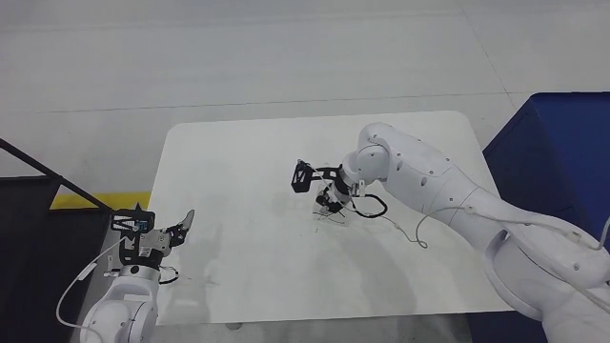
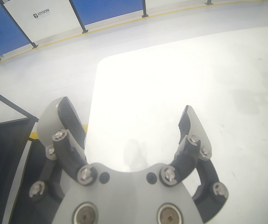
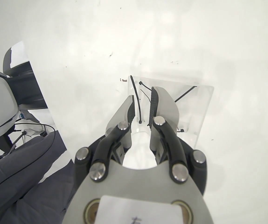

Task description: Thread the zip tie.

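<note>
The right end effector [image 3: 142, 94] hangs released, its fingers [image 3: 153, 103] a narrow gap apart, pointing down near the middle of the white counter [image 1: 238, 200]. The left end effector [image 2: 127, 103] is spread wide and grasps nothing; it sits well apart from the right one, above the counter's near corner. Directly under the right end effector lies a clear tray [image 3: 203, 103], resting flat on the counter and reaching past the fingertips on one side. A black zip tie [image 3: 137, 99] runs lengthwise through the gap between the right end effector's fingers, closer to one pad; whether it touches that pad cannot be told. Other zip ties [image 3: 185, 94] lie in the tray just beside the fingers, one slanting toward the tray's far corner.
</note>
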`<move>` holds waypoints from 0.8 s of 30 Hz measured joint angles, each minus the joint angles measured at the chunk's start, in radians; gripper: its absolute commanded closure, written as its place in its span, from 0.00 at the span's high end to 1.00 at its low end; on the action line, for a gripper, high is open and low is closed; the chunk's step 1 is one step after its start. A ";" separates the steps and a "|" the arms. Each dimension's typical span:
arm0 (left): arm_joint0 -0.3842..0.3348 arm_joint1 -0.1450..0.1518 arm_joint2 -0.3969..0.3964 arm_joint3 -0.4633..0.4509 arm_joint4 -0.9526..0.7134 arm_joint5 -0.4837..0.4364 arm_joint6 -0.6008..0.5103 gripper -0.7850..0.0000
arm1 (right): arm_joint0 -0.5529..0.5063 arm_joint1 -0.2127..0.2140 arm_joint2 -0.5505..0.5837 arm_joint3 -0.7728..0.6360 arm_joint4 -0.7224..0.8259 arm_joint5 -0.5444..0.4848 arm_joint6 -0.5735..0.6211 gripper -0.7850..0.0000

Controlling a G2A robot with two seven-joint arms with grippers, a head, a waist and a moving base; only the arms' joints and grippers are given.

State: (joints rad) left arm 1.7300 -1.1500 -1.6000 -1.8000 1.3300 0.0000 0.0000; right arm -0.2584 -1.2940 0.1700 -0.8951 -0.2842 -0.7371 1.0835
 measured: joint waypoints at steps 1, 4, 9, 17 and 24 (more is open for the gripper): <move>0.000 0.000 0.000 0.000 0.000 0.000 0.000 1.00 | -0.001 -0.004 0.000 0.006 -0.002 -0.003 -0.003 0.16; 0.000 0.000 0.000 0.000 0.000 0.000 0.000 1.00 | -0.005 -0.012 0.000 0.019 -0.007 -0.008 -0.008 0.16; 0.000 0.000 0.000 0.000 0.000 0.000 0.000 1.00 | -0.011 -0.029 0.000 0.038 -0.024 -0.009 -0.009 0.18; 0.000 0.000 0.000 0.000 0.000 0.000 0.000 1.00 | -0.022 -0.058 0.000 0.065 -0.053 -0.008 -0.008 0.18; 0.000 0.000 0.000 0.000 0.000 0.000 0.000 1.00 | -0.028 -0.085 0.000 0.096 -0.074 -0.007 -0.007 0.09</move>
State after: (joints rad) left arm 1.7300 -1.1500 -1.6000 -1.8000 1.3300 0.0000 0.0000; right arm -0.2860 -1.3786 0.1700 -0.7994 -0.3582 -0.7441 1.0766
